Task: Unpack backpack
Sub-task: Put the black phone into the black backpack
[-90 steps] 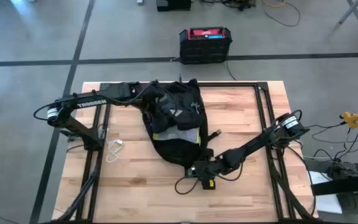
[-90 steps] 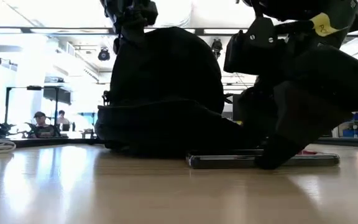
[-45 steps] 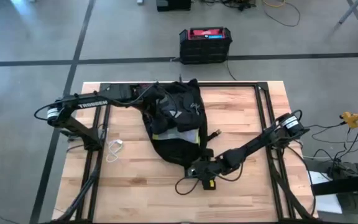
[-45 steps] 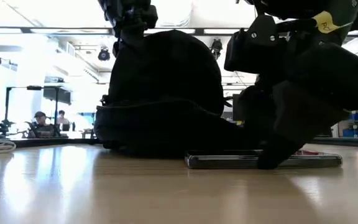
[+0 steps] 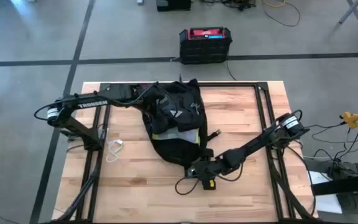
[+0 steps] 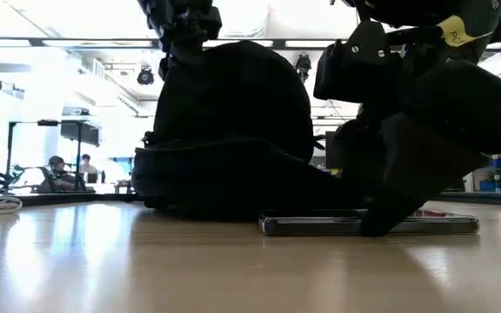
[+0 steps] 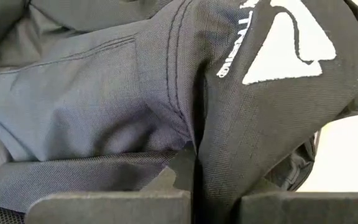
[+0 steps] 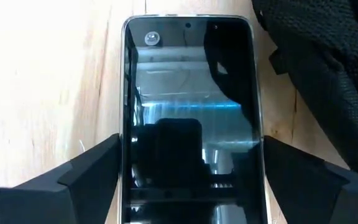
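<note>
Phone (image 6: 368,224) slightly shifted sideways.

The backpack (image 5: 176,127) lies mid-desk (image 5: 247,193) toward the far edge. A phone (image 8: 191,112) lies flat just near-right of it; a cable (image 5: 114,149) lies to its left.

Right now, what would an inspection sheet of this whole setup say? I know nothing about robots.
Surface: wooden table, black frame on it.
Job's things: black backpack lies mid-table; a phone lies flat on the wood beside it.
Clutter: small white cord near the left arm's base.
Grippers: left gripper is shut on a fold of backpack fabric at the backpack's far end; right gripper sits low at the backpack's near end, fingers on either side of the phone.
Cables: black cable loops near the right gripper; more cables trail on the floor.
Surroundings: black box with red top on the floor; people seated far off.
</note>
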You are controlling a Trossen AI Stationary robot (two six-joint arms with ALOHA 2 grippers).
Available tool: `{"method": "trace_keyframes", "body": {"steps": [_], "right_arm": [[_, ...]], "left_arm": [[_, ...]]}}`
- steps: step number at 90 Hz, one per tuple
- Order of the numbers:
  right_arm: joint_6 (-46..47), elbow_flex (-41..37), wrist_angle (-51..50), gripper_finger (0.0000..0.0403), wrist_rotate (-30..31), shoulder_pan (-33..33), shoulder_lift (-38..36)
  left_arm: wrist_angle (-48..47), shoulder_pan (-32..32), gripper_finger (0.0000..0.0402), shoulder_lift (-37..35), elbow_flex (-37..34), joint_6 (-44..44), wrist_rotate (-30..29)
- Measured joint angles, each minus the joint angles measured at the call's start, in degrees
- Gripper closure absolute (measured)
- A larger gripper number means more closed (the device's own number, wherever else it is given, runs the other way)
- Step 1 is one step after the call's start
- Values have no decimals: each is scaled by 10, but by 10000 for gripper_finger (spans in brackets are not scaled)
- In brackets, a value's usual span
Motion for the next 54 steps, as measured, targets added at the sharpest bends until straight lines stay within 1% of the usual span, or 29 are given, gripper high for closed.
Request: {"method": "trace_keyframes", "body": {"steps": [54], "right_arm": [[0, 0, 0, 75, 0, 0, 0]], "left_arm": [[0, 0, 396, 0, 0, 0, 0]]}}
